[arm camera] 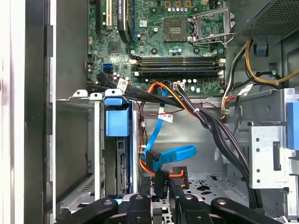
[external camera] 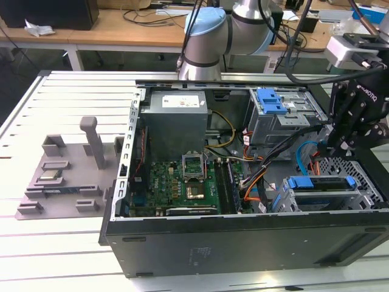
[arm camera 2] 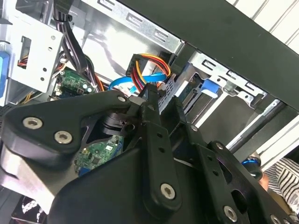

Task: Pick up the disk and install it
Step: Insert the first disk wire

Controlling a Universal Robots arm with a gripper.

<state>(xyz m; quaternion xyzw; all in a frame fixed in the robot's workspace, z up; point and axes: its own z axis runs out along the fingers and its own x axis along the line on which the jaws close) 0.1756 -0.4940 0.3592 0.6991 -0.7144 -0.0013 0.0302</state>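
Care is needed: the disk (external camera: 321,184) sits edgewise in its drive cage (external camera: 355,201); the gripper (external camera: 342,145), partly open, is held just above.

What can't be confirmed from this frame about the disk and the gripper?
- Disk: sits on edge in its bay in the exterior view; label face hidden by the cage.
- Gripper: fingertips cut off by the frame edge in the first wrist view; grip state unclear.

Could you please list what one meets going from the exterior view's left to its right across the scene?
Grey fixture tray → green motherboard → orange cable bundle → the disk in its bay, with the pincer hanging above it.
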